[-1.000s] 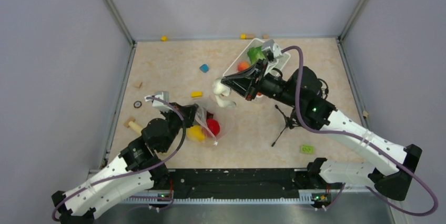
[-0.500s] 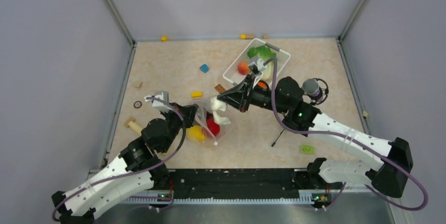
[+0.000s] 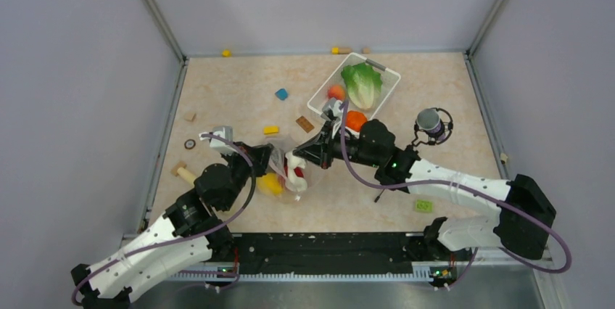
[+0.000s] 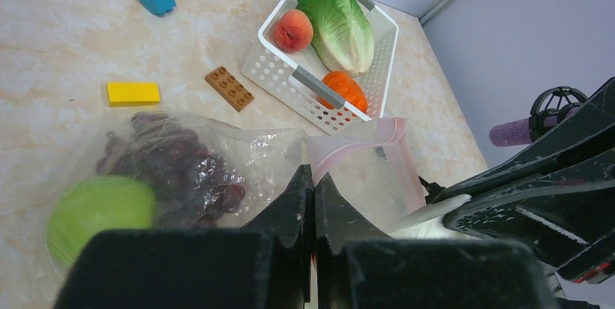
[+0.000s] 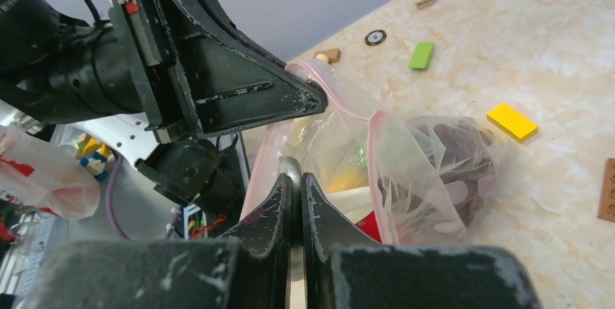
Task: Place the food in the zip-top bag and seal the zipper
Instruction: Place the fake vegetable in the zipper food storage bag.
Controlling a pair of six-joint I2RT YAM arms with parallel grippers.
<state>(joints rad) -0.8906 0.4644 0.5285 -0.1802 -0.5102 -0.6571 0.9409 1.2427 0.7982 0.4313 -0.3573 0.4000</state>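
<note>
The clear zip-top bag (image 3: pixel 279 175) lies at the left arm's tip. It holds the purple grapes (image 4: pixel 174 167), a green lime (image 4: pixel 98 211), a yellow lemon (image 3: pixel 270 183) and a red apple (image 3: pixel 298 172). My left gripper (image 4: pixel 313 175) is shut on the bag's mouth edge by the pink zipper (image 4: pixel 362 138) and holds it up. My right gripper (image 5: pixel 296 178) is shut on a white toy piece (image 3: pixel 294 178) at the bag's open mouth. The lettuce (image 3: pixel 361 84), an orange (image 3: pixel 355 120) and a peach-coloured fruit (image 3: pixel 335 92) lie in the white basket (image 3: pixel 317 96).
A blue block (image 3: pixel 281 93), a yellow block (image 3: pixel 270 130) and a brown brick (image 3: pixel 304 123) lie between the bag and the basket. A green brick (image 3: pixel 423 206) lies near the front right. A purple-headed stand (image 3: pixel 429 120) is right of the basket. A wooden peg (image 3: pixel 181 172) lies at the left.
My right arm has swung from the basket down and left, carrying the white piece to the bag's mouth. The lettuce is now uncovered. The left arm has held still.
</note>
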